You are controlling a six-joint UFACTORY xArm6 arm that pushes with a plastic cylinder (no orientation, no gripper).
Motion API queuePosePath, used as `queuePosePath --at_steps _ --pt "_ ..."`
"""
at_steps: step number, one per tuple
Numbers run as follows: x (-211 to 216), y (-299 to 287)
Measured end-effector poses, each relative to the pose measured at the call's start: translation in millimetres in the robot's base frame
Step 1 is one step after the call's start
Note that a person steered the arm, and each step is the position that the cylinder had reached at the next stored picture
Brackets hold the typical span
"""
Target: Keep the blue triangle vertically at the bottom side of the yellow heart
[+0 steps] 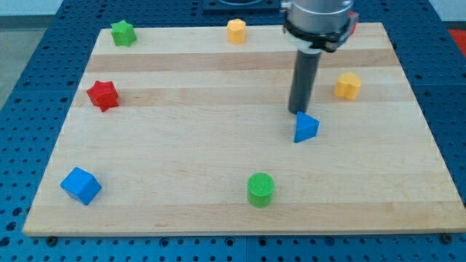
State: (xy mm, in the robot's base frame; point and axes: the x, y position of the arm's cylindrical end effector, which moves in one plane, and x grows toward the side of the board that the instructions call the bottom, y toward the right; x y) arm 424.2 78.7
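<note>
Pushing the blue triangle (306, 127) towards its spot below a heart.
No gripper fitted; my tip (298, 112) touches its 11 o'clock edge. Yellow heart (348, 85) sits at 2 o'clock; next push likely rightward.

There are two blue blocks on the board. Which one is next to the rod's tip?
The blue triangle near the board's middle: my tip sits at its upper-left corner. The blue cube lies far off, at the view's bottom left.

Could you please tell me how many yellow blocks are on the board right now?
2: one yellow block at the view's top edge near the middle, and another yellow block toward the view's right, up-right of the blue triangle. The arm could hide more behind it.
</note>
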Motion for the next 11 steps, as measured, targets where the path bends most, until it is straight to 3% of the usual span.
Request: queuePosePath --at_steps 2,3,5,9,11 --pt "55.8 -15.3" --pt "56.0 -1.0" --pt "41.1 -25.9" --pt "44.5 81.1" --pt "24.0 106.7"
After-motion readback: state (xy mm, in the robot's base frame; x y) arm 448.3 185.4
